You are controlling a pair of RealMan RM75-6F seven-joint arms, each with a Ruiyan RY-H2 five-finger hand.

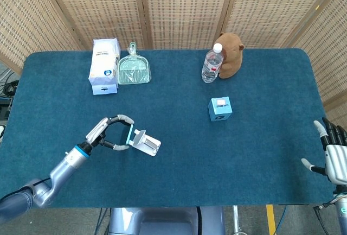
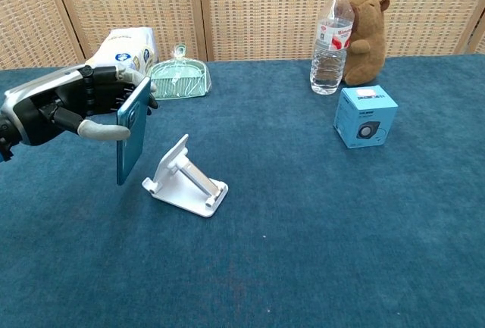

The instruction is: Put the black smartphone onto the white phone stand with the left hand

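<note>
My left hand (image 2: 72, 108) (image 1: 108, 132) grips the smartphone (image 2: 132, 132) (image 1: 128, 134), which stands on edge in the air and shows its teal case. It hangs just left of the white phone stand (image 2: 185, 179) (image 1: 145, 141), a small gap apart. The stand sits on the blue table with its sloped back facing the phone. My right hand (image 1: 335, 153) is far off at the table's right edge, fingers spread and holding nothing.
A tissue pack (image 2: 120, 63) and a green dustpan (image 2: 178, 79) lie at the back left. A water bottle (image 2: 331, 40), a brown plush toy (image 2: 367, 32) and a small blue box (image 2: 365, 116) stand to the right.
</note>
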